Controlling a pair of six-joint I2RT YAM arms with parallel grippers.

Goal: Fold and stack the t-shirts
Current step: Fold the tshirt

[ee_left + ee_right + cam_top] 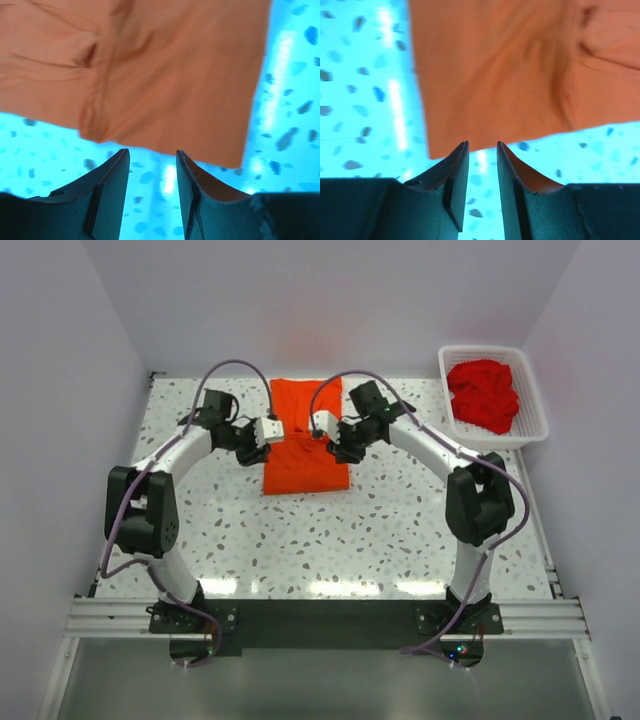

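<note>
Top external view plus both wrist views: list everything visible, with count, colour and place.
orange-red t-shirt: 1, bright orange-red, lying on the table between the two grippers
red t-shirts: count unclear, deeper red, crumpled in the basket
basket: 1, white lattice, far right corner of the table
table: 1, white with dark speckles
left gripper: 1, dark fingers, open, by the orange-red shirt's left edge
right gripper: 1, dark fingers, open, by its right edge

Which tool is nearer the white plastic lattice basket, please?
Right. The right tool, at the orange-red cloth t-shirt's right edge, is left of the basket; the left tool, at the shirt's left edge, is farther left.
</note>
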